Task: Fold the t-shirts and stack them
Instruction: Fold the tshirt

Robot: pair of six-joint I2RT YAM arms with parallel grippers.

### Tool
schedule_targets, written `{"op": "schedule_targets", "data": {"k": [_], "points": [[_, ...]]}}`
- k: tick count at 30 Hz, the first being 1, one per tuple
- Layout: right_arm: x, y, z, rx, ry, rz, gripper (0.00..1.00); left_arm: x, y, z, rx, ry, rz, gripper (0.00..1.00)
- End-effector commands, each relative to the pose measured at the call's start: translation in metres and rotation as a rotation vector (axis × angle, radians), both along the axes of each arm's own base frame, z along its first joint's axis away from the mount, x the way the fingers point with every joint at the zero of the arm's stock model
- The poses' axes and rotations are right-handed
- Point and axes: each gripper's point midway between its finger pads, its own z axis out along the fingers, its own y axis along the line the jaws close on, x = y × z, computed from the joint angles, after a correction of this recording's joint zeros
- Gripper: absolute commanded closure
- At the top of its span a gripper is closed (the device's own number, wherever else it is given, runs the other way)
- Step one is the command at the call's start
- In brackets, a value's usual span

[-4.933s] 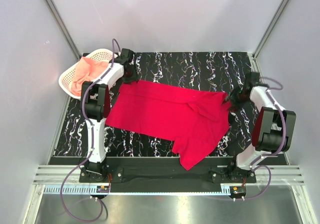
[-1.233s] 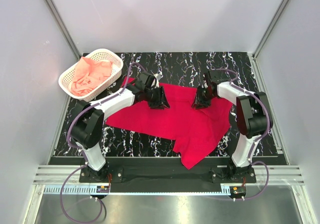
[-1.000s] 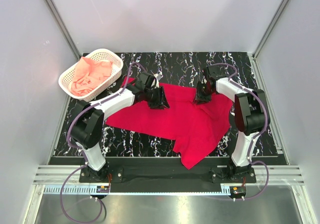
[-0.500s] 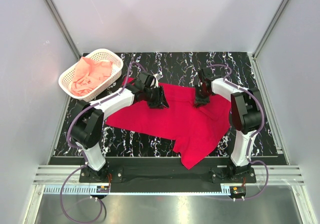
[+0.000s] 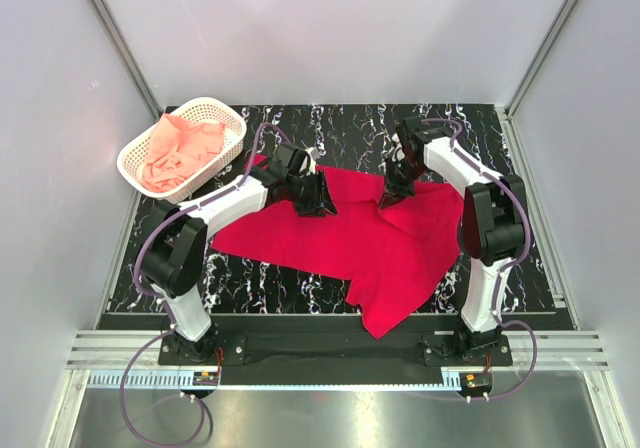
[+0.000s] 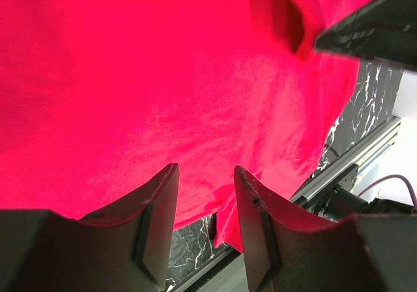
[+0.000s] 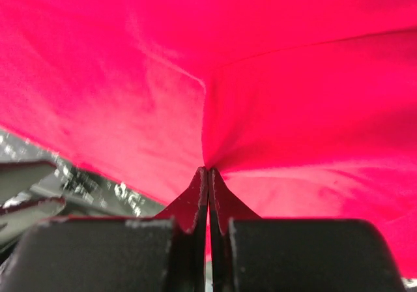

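Observation:
A bright red t-shirt (image 5: 350, 233) lies spread over the black marbled table, one corner hanging past the near edge. My right gripper (image 5: 388, 196) pinches a fold near the shirt's far edge; in the right wrist view its jaws (image 7: 208, 170) are shut on red cloth that puckers toward them. My left gripper (image 5: 318, 206) hovers over the shirt's middle, open with nothing between its fingers (image 6: 159, 194), the red t-shirt (image 6: 163, 83) filling that view. A salmon-pink t-shirt (image 5: 180, 148) lies crumpled in the basket.
A white lattice basket (image 5: 232, 116) stands at the table's far left corner. Grey walls close in the table on three sides. A metal rail (image 5: 330, 353) runs along the near edge by the arm bases.
Both arms have come in from the table's sides over the red shirt. Over the last second the right gripper has shut on a fold; the left has barely moved.

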Motion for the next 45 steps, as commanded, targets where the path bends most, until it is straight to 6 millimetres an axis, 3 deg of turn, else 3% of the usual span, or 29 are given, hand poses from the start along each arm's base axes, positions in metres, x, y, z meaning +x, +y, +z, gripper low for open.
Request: {"op": "schedule_targets", "data": {"k": [1, 5, 6, 8, 9, 10, 12, 13, 16, 17, 20, 22, 23, 24, 28, 32, 43, 45], "points": [[-0.025, 0.018, -0.001, 0.092, 0.165, 0.040, 0.98, 0.005, -0.004, 0.008, -0.031, -0.029, -0.016, 0.56], [-0.030, 0.022, -0.008, 0.126, 0.205, 0.060, 0.87, 0.005, -0.004, 0.005, -0.027, -0.020, -0.020, 0.55], [-0.029, 0.020, -0.008, 0.111, 0.194, 0.052, 0.78, 0.006, -0.004, 0.005, -0.025, -0.022, -0.021, 0.55], [-0.020, 0.017, 0.007, 0.113, 0.115, 0.037, 0.53, 0.012, -0.005, 0.009, -0.017, -0.039, -0.026, 0.53], [-0.017, 0.012, 0.011, 0.096, 0.086, 0.015, 0.50, 0.014, -0.006, 0.009, -0.013, -0.044, -0.026, 0.53], [-0.006, 0.004, 0.030, 0.103, 0.001, -0.015, 0.48, 0.021, -0.008, 0.014, -0.011, -0.058, -0.023, 0.53], [0.000, -0.017, 0.036, 0.074, -0.040, -0.119, 0.41, 0.031, -0.007, 0.018, -0.003, -0.078, -0.019, 0.53], [0.015, -0.040, 0.053, 0.103, -0.117, -0.198, 0.41, 0.041, -0.007, 0.024, 0.000, -0.101, -0.008, 0.53], [0.029, -0.083, 0.056, 0.137, -0.151, -0.373, 0.41, 0.065, 0.002, 0.023, -0.002, -0.103, 0.040, 0.53], [0.036, -0.114, 0.055, 0.146, -0.163, -0.462, 0.41, 0.076, 0.005, 0.029, -0.005, -0.120, 0.062, 0.53], [0.050, -0.154, 0.043, 0.153, -0.179, -0.598, 0.44, 0.106, 0.028, 0.022, 0.000, -0.111, 0.137, 0.53], [0.058, -0.164, 0.032, 0.198, -0.158, -0.665, 0.46, 0.129, 0.048, 0.017, 0.016, -0.111, 0.189, 0.53], [0.065, -0.179, 0.025, 0.180, -0.166, -0.710, 0.45, 0.154, 0.071, 0.012, 0.046, -0.130, 0.233, 0.53], [0.065, -0.184, 0.025, 0.175, -0.168, -0.720, 0.45, 0.157, 0.070, 0.018, 0.039, -0.145, 0.234, 0.53], [0.071, -0.208, 0.008, 0.170, -0.152, -0.778, 0.42, 0.185, 0.095, 0.000, 0.101, -0.153, 0.265, 0.53], [0.080, -0.220, -0.005, 0.174, -0.145, -0.806, 0.44, 0.203, 0.117, -0.019, 0.123, -0.135, 0.303, 0.53], [0.087, -0.219, -0.032, 0.207, -0.090, -0.855, 0.52, 0.215, 0.144, -0.050, 0.126, -0.059, 0.376, 0.53], [0.086, -0.219, -0.036, 0.204, -0.083, -0.855, 0.58, 0.215, 0.149, -0.057, 0.129, -0.035, 0.392, 0.53]]}}
